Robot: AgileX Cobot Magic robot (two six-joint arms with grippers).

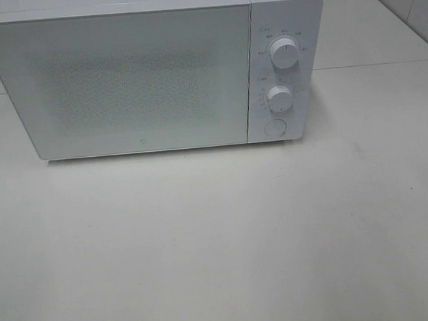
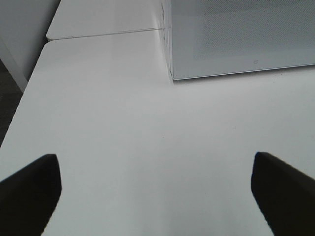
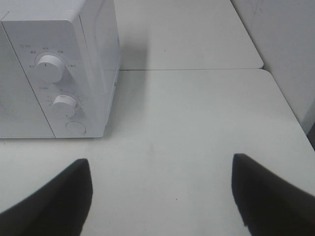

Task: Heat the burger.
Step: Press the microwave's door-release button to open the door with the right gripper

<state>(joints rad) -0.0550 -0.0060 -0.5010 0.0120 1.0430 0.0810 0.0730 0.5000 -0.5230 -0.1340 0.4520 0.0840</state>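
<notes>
1. Exterior high view
   - A white microwave [image 1: 122,79] stands at the far side of the worktop [image 1: 219,240], with its front toward the camera.
   - Its door [image 1: 118,83] is shut, and the perforated screen hides the interior.
   - The control panel [image 1: 293,25] lies to the right of the door. It carries an upper knob [image 1: 285,54], a lower knob [image 1: 278,97] beneath it and a round button [image 1: 274,127] at the bottom.
   - The burger shows in none of the three views, so I cannot tell where it is.
2. Left wrist view
   - My left gripper [image 2: 153,162] is open. Its two dark fingers [image 2: 29,191] stand wide apart, with only bare worktop [image 2: 123,123] between them, and they grip nothing.
   - The gripper hangs over the worktop, well apart from the microwave [image 2: 236,34].
   - The corner of the microwave at the door end lies ahead of the gripper, and the door is flush with the casing.
   - A seam [image 2: 108,33] between two worktop panels runs up to the side of the microwave.
3. Right wrist view
   - My right gripper [image 3: 160,162] is likewise open. Its fingers [image 3: 266,196] are spread wide over bare worktop [image 3: 197,123] and hold nothing.
   - The control end of the microwave [image 3: 93,49] lies ahead, clear of the gripper.
   - The upper knob [image 3: 48,66], the lower knob [image 3: 65,104] and the round button [image 3: 76,128] are all in sight and untouched.
   - The seam [image 3: 197,70] continues past the side of the microwave
</notes>
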